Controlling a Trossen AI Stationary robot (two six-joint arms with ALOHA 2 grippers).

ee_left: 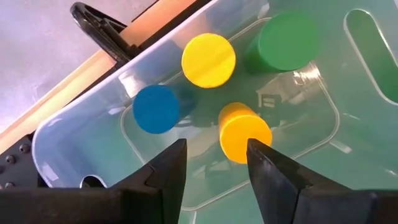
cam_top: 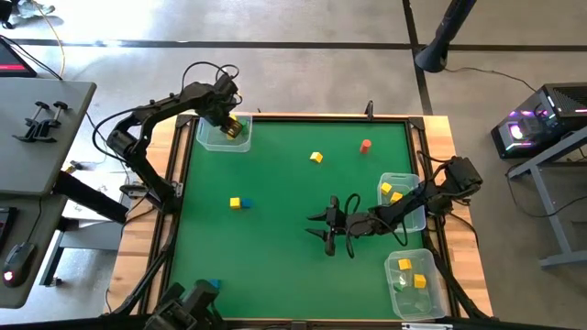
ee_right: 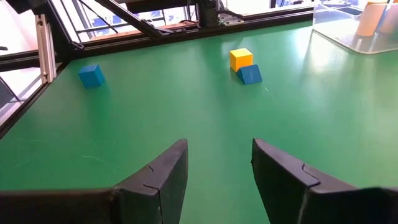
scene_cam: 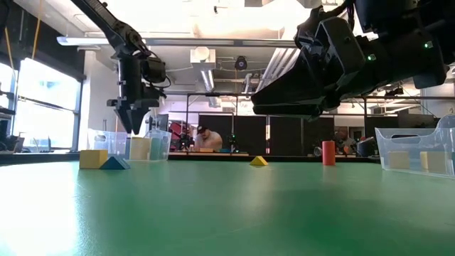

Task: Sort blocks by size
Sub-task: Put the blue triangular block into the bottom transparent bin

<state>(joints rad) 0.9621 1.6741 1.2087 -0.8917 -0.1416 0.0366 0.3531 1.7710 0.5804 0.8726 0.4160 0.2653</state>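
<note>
Hovering over the clear tub (cam_top: pixel 223 139) at the upper left of the green table (cam_top: pixel 275 247) in the high view, the left gripper (cam_top: pixel 233 127) points down into it. In the left wrist view its jaws stand apart with nothing between them, just above the tub's contents: a yellow cylinder (ee_left: pixel 208 60), a green cylinder (ee_left: pixel 283 42), a blue cylinder (ee_left: pixel 156 109) and a second yellow cylinder (ee_left: pixel 244 133) lying nearest the fingers (ee_left: pixel 163 171). In the low view this gripper (scene_cam: pixel 133 117) hangs at the left of the frame above the tub.

The right gripper (cam_top: pixel 328 227) lies low over the mat, right of centre in the high view, its jaws apart and empty in the right wrist view, open toward bare green surface.

Loose blocks sit on the mat. A yellow cube (cam_top: pixel 235 203) touches a small blue wedge (cam_top: pixel 245 204) at left of centre; the right wrist view shows the same pair, cube (ee_right: pixel 241 59) and wedge (ee_right: pixel 250 74), near the top. A yellow block (cam_top: pixel 316 158) lies at upper centre, with a red cylinder (cam_top: pixel 365 146) upright to its right. A blue cube (cam_top: pixel 214 285) sits at the lower left edge of the mat.

Two more clear tubs stand along the right side: the upper one (cam_top: pixel 396 180) holds yellow blocks (cam_top: pixel 393 192), and the lower one (cam_top: pixel 396 291) holds two yellow blocks (cam_top: pixel 412 273).
</note>
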